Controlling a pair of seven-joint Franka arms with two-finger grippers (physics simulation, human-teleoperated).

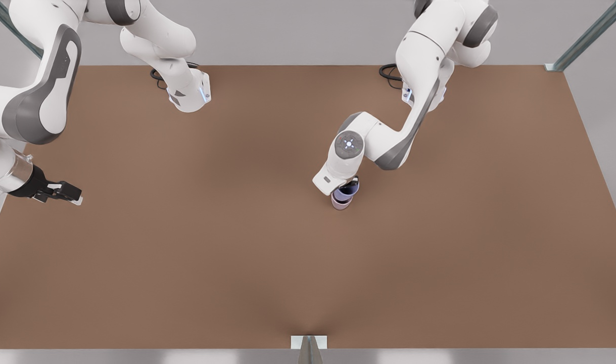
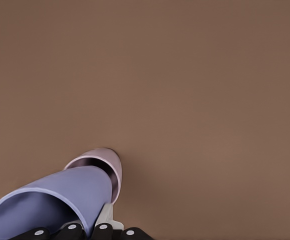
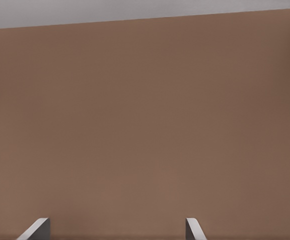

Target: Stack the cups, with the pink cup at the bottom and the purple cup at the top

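Brown table (image 1: 186,263), two cups: purple cup (image 1: 346,192) just above pink cup (image 1: 341,203), left gripper (image 1: 349,186) jaws clamped on purple; right gripper (image 1: 65,192) waits, jaws apart.

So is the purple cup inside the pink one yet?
Not yet: the purple cup is held just above the pink cup, with the left pincer at its rim.

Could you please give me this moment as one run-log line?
left gripper: holding purple cup above pink cup | right gripper: open, waiting | table
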